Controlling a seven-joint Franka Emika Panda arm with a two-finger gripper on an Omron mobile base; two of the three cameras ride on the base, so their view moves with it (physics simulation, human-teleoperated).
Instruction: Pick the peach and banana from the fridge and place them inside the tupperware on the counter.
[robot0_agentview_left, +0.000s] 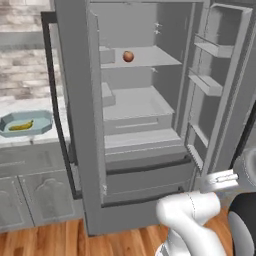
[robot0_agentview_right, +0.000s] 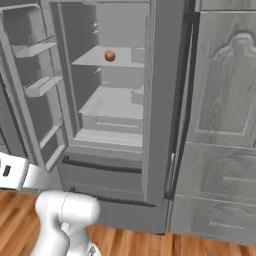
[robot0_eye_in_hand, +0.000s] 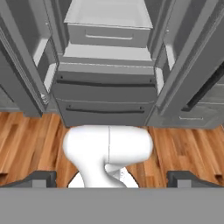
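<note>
Here, nearest me, the gripper (robot0_eye_in_hand: 112, 178) hangs low over the wood floor (robot0_eye_in_hand: 30, 135), jaws spread wide and holding nothing; only the dark fingertips (robot0_eye_in_hand: 39, 178) show, cut off at the bottom of the hand view. Beyond stands the fridge (robot0_agentview_left: 145, 125), both doors swung open, its top cropped. On an upper shelf deep inside rests the peach (robot0_agentview_left: 128, 56), small and hard to make out in detail. Off left on the counter (robot0_agentview_left: 20, 107), the banana (robot0_agentview_left: 21, 126) lies flat inside the tupperware (robot0_agentview_left: 42, 119), its long axis running along the tray's length.
</note>
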